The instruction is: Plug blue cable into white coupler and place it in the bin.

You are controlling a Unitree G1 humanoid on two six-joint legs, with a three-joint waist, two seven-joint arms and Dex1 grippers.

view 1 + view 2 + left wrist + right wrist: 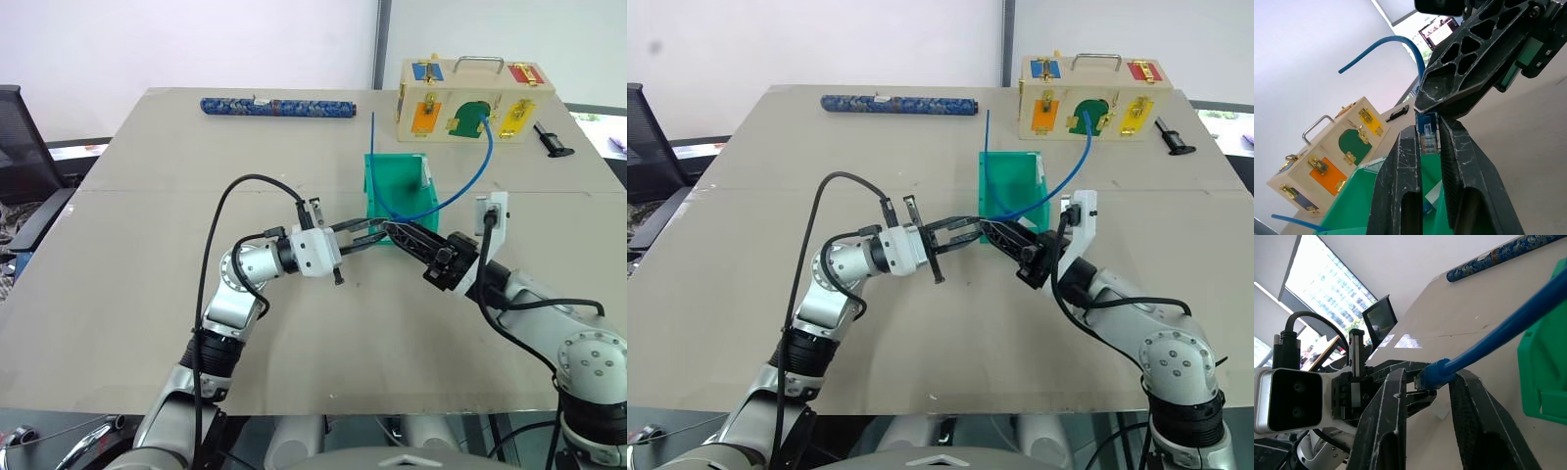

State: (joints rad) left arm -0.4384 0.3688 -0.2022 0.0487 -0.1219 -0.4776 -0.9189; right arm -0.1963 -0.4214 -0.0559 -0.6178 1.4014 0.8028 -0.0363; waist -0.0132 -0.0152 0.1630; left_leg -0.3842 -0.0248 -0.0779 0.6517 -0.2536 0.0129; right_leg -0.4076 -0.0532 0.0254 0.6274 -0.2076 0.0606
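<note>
The left hand is clenched on the blue cable plug, meeting the right hand, its grip unclear, before the bin mid-surface; light, springy cord, best held at its stiff plug

We see a matt beige tabletop; the bin is smooth, slightly glossy green plastic; the blue cable has a smooth rubbery sheath and a clear plastic plug; the latch box is pale wood with brassy metal fittings; the left gripper's fingers are scuffed black plastic.
</note>
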